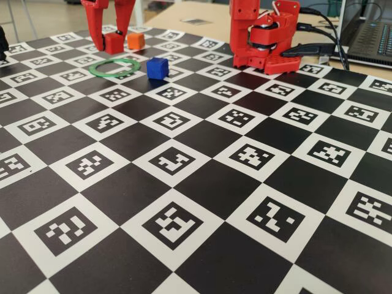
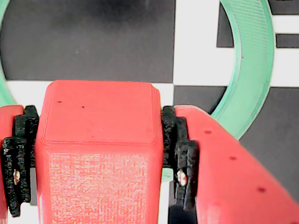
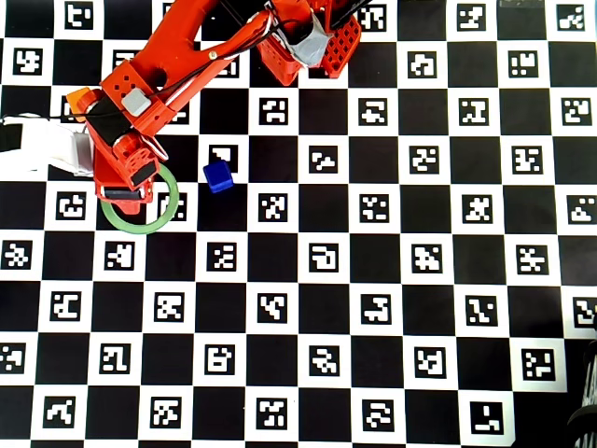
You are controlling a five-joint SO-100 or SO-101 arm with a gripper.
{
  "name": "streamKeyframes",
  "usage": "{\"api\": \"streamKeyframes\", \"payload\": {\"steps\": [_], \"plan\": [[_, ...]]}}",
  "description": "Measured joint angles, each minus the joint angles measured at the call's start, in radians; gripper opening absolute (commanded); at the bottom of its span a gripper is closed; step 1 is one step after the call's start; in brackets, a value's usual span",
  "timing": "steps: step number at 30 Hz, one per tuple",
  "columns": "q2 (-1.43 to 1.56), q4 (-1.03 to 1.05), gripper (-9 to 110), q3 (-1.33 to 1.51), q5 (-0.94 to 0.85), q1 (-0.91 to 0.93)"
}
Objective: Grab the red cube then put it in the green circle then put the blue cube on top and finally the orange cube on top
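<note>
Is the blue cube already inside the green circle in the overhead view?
No, the blue cube sits on the board to the right of the green circle, outside it.

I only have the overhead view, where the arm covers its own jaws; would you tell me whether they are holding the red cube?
Observer: Yes. In the wrist view the red cube sits clamped between the jaws' black pads.
Operator: Is it over the green circle?
Observer: Yes, over its open middle. The rim of the green circle shows on both sides of the cube in the wrist view.
Operator: And the orange cube, half hidden for me?
Observer: In the fixed view the orange cube stands free on the board, just right of the red one and not touching it.
</note>
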Motion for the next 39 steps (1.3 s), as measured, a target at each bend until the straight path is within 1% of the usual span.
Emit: {"api": "streamKeyframes", "payload": {"steps": [39], "plan": [[-0.032,-0.084,1,0.046,-0.014,0.023]]}}
